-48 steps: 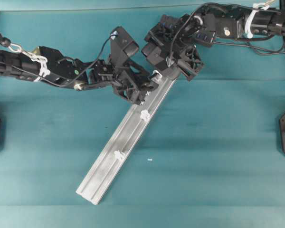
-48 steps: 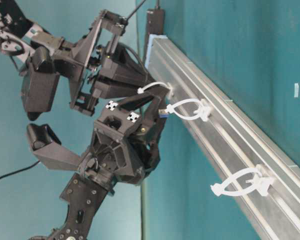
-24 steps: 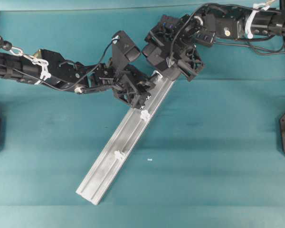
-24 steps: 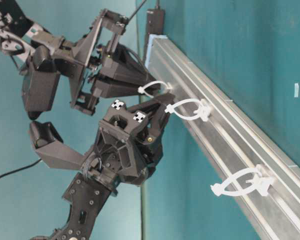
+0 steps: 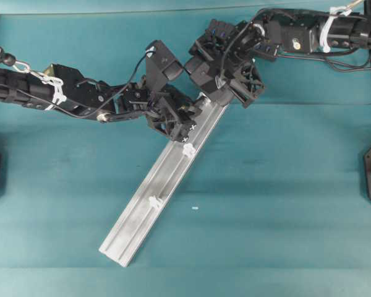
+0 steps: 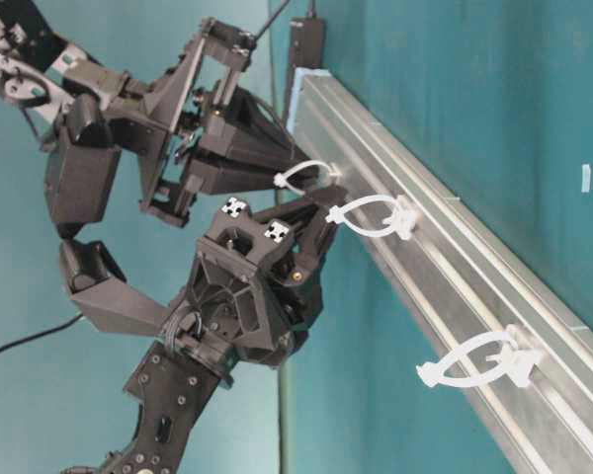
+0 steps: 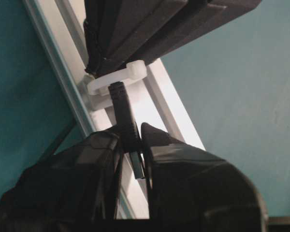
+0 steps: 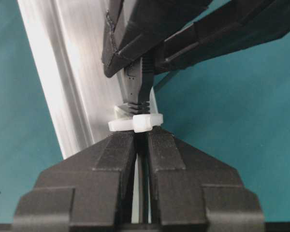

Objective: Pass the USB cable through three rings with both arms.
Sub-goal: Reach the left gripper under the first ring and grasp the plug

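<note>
Since one second ago, the left gripper (image 7: 133, 140) has stayed at the aluminium rail (image 5: 149, 210) and clamped its jaws on the USB cable (image 7: 123, 108) plug. That plug protrudes through the first ring (image 7: 117, 79). Behind this ring, the right gripper (image 8: 141, 140) pinches the cable. Second ring (image 5: 188, 149) and third ring (image 5: 154, 202) contain nothing.
</note>
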You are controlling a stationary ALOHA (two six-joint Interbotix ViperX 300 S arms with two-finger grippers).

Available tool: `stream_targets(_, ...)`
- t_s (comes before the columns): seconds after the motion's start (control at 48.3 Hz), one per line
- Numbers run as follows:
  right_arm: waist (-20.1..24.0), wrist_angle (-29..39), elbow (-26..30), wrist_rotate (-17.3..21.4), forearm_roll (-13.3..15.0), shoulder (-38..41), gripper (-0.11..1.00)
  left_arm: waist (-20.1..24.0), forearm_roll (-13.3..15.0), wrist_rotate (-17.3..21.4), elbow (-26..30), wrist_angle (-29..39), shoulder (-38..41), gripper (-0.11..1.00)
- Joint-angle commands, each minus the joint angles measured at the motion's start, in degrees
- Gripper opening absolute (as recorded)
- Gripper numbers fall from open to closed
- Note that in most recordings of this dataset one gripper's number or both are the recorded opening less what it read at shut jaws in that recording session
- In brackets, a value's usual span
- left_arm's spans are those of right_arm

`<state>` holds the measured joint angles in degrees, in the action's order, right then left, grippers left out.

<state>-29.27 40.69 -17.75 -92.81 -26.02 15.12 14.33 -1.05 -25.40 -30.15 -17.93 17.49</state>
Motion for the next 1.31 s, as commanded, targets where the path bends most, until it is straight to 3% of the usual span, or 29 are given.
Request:
stream_targets(0.0, 0.79, -0.88, 0.26, 1.32, -0.26, -0.09, 0.07, -0.7, -0.09, 0.09, 0.79, -0.79, -0.7, 0.13)
stream_targets(0.124, 0.97, 1.14, -0.09, 3.25, -0.44, -0.62, 0.09, -0.79, -0.09, -0.26, 0.7, -1.32, -0.7, 0.13)
stream_targets(0.207, 0.97, 3.25, 0.26, 5.54, -0.44, -1.41, 0.17, -0.79, -0.18, -0.35, 0.53, -1.41, -0.88, 0.13)
stream_targets(0.435, -0.26, -0.35, -0.7, 10.46, 0.53, -2.81, 0.76, -0.97, -0.18, -0.7, 0.18, -1.41, -0.97, 0.09)
stream_targets(0.518, -0.26, -2.99, -2.55, 13.97, 1.32, -4.39, 0.89, -1.23, -0.18, -1.23, -0.62, -1.41, -1.67, 0.09)
stream_targets(0.704, -0.7, -8.35, -7.65, 17.93, 1.49, -7.29, 0.85, -1.67, -0.09, -3.34, -3.34, -1.93, -3.08, 0.09)
stream_targets(0.953, 0.0, -10.02, -12.39, 18.46, 1.23, -11.6, 0.84, -3.08, -0.18, -5.19, -4.92, -3.16, -3.96, 0.09)
stream_targets(1.284, 4.57, -11.69, -13.1, 23.2, 1.23, -13.27, 0.84, -3.34, -0.09, -8.7, -5.01, -3.25, -5.71, 0.09)
